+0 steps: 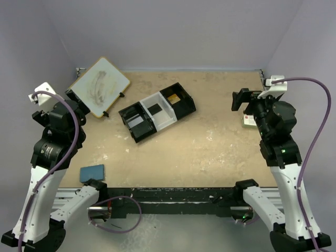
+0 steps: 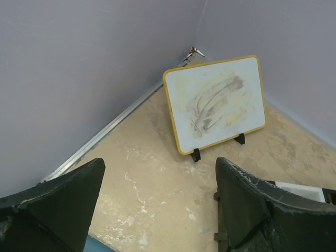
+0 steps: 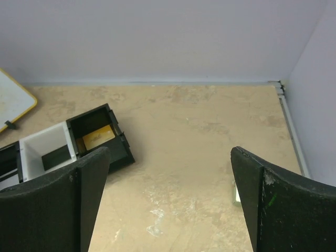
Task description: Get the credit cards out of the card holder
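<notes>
The card holder (image 1: 92, 172), a black-and-white three-compartment tray, sits mid-table, and credit cards show in it. Only part of it peeks in at the bottom right of the left wrist view. My left gripper (image 1: 73, 101) hangs open above the table's left side, left of the holder and well clear of it; its jaws (image 2: 160, 163) hold nothing. My right gripper (image 1: 239, 100) is raised over the right side, open and empty (image 3: 170, 152).
The black-and-white three-compartment card holder sits mid-table with a gold card (image 3: 98, 137) in its right black compartment. A yellow-framed whiteboard (image 1: 100, 85) stands at the back left. A white printed card (image 1: 249, 121) lies partly under the right arm. Walls close the back and sides.
</notes>
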You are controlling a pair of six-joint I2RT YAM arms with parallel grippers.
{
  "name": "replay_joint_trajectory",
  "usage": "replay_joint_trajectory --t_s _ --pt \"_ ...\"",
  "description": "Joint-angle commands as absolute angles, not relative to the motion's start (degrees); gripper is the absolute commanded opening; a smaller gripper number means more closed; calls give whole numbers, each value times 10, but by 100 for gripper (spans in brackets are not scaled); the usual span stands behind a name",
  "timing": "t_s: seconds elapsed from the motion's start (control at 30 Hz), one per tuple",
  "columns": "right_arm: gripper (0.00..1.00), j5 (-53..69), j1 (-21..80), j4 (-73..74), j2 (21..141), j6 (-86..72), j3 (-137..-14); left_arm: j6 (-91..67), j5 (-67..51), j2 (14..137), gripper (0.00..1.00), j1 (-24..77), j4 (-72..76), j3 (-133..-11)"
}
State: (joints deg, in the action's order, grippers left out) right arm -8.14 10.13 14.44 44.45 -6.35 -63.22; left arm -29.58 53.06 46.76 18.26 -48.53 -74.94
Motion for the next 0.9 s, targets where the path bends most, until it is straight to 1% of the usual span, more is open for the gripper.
replay_joint_trajectory --t_s 0.0,0.2,0.3,0.37,0.43,0.6,0.77,0.87 --pt "100 -6 79 132 465 -84 -628 -313 495 476 86 171 -458 -735" --pt "100 113 45 129 532 -108 -629 -355 417 482 93 155 -448 -686" --pt "99 174 36 127 583 -120 -635 -378 354 481 95 147 -421 -641" --pt "99 198 49 134 624 -118 -646 -391 306 493 96 143 -408 -615" --pt "98 201 67 145 679 -119 -662 -402 260 511 95 139 -407 -595" --pt "90 214 121 154 802 -120 -713 -417 167 542 95 132 -387 -553" --pt "83 211 180 174 919 -104 -788 -436 111 545 95 129 -381 -524" --pt "79 190 210 182 984 -97 -834 -454 103 530 95 127 -374 -509"
